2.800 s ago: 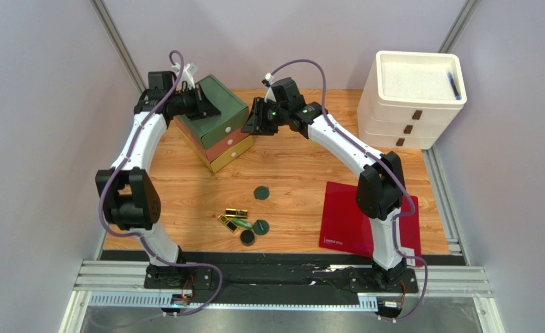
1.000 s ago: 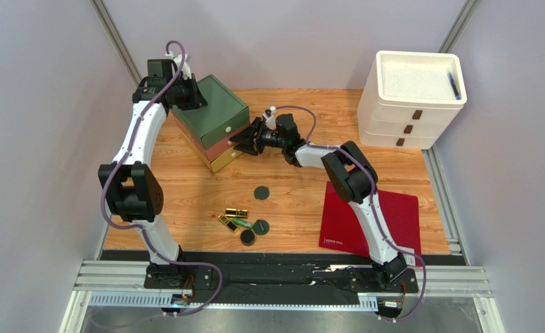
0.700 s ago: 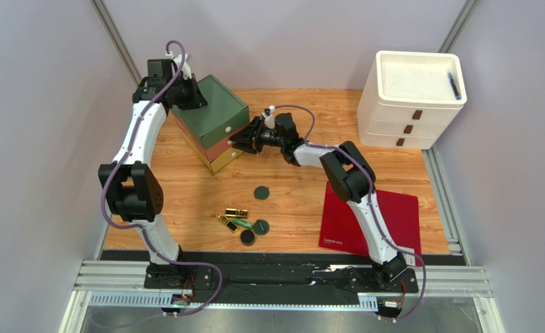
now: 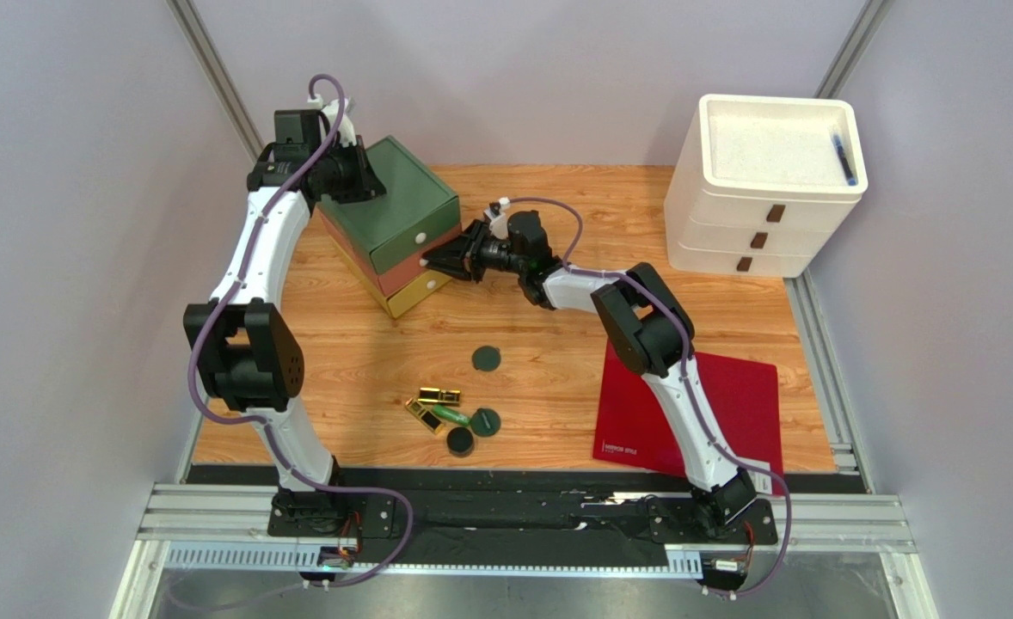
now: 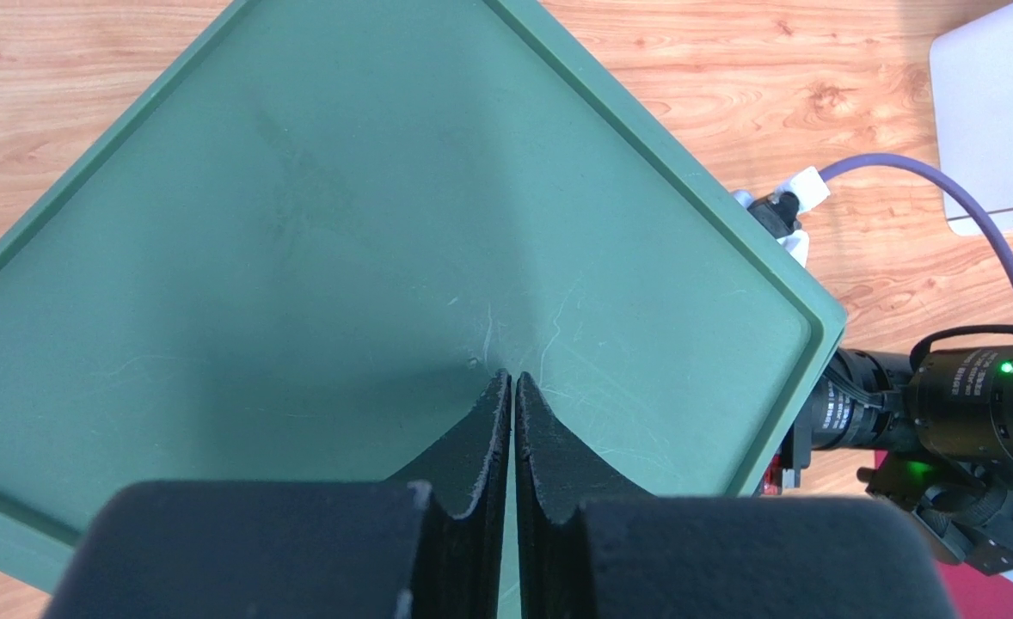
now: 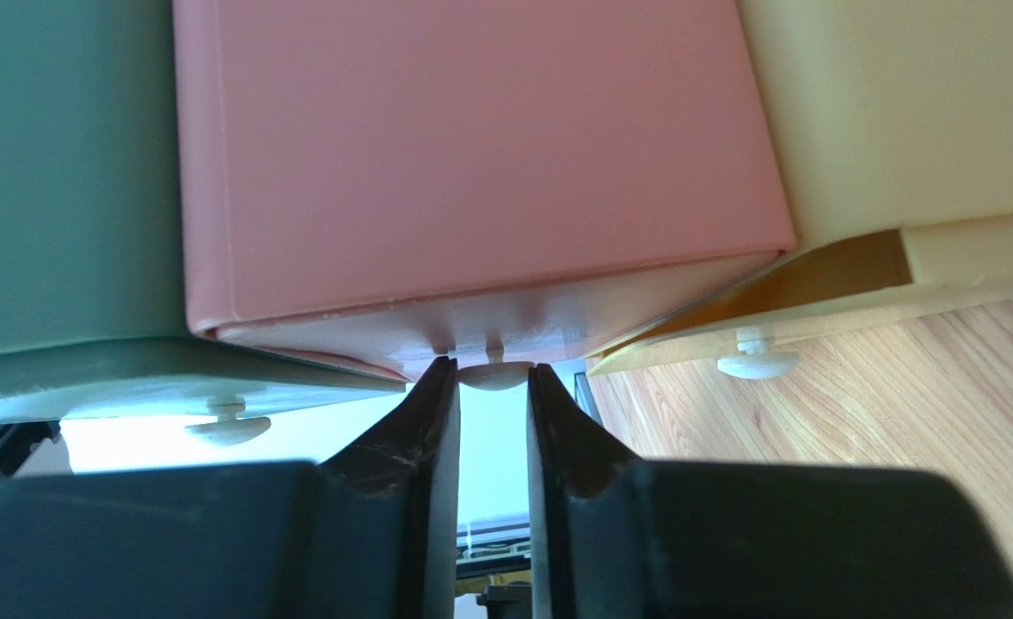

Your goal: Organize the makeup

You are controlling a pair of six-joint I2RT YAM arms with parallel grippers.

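Rear left of surface (image 4: 538, 374): left pincer (image 5: 513, 387) clenched, empty, tips pressing green top of drawer box (image 5: 344, 232), same as second ago. Right pincer (image 6: 491, 369) has slid in closer and narrowed; now clenched on white knob (image 6: 496, 378) of pink drawer (image 6: 473, 168). Likely meaning: drawer about to be pulled while box is braced. Makeup (image 4: 454, 415) untouched, loose near front edge, one compact (image 4: 485, 359) apart. Wood-grain surface; red sheet (image 4: 751, 400), white drawers (image 4: 764, 194) at right; plain grey walls.

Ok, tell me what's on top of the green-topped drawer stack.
Only the left hand, fingers shut, tips down at the green top of the drawer stack. Whatever lies inside the drawers is covered.
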